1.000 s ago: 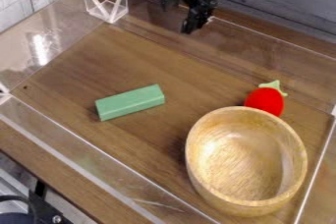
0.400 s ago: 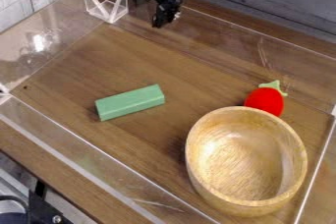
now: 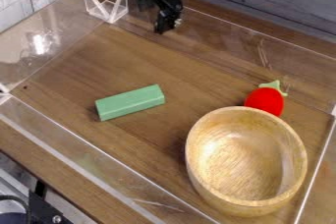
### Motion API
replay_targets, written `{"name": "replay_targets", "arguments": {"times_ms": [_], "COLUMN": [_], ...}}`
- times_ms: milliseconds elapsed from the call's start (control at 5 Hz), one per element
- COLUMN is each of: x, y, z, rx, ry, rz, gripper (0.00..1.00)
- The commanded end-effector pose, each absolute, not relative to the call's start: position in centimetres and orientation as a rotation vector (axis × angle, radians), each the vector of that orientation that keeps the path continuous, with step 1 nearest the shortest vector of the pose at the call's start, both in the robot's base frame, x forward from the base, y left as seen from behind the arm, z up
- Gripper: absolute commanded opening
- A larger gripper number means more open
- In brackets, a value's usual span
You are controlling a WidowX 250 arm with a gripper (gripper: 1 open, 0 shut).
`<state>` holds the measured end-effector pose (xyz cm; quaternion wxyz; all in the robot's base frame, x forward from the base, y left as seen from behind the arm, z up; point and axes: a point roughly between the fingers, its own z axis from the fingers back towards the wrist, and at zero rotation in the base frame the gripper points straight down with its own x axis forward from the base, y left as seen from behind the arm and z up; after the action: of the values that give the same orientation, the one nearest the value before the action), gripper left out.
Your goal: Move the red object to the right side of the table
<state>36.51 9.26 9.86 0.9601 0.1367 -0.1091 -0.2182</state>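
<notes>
The red object (image 3: 266, 99) is a small strawberry-like toy with a yellowish stem tip. It lies on the wood-grain table (image 3: 197, 66) near the right wall, just behind the wooden bowl. My gripper (image 3: 164, 22) hangs at the back of the table, left of centre, far from the red object. Its dark fingers point down and stand open with nothing between them.
A large wooden bowl (image 3: 246, 159) fills the front right. A green rectangular block (image 3: 130, 101) lies left of centre. Low clear acrylic walls (image 3: 53, 31) ring the table, and a small clear stand (image 3: 105, 4) sits at the back left.
My gripper has shifted left along the back of the table, then dipped slightly. The red object, block and bowl have stayed put.
</notes>
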Motion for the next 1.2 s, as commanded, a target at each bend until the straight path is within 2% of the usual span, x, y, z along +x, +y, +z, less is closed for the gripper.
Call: {"name": "replay_targets", "arguments": {"times_ms": [0, 200, 1000], "x": [36.3, 35.6, 36.1], "y": [7.3, 5.7, -6.7], "z": [13.6, 14.3, 11.9], "rx": [0.279, 0.260, 0.087], "ry": [-0.308, -0.317, -0.384], "rz": [-0.481, -0.510, -0.938], "gripper": [0.00, 1.00, 1.00]}}
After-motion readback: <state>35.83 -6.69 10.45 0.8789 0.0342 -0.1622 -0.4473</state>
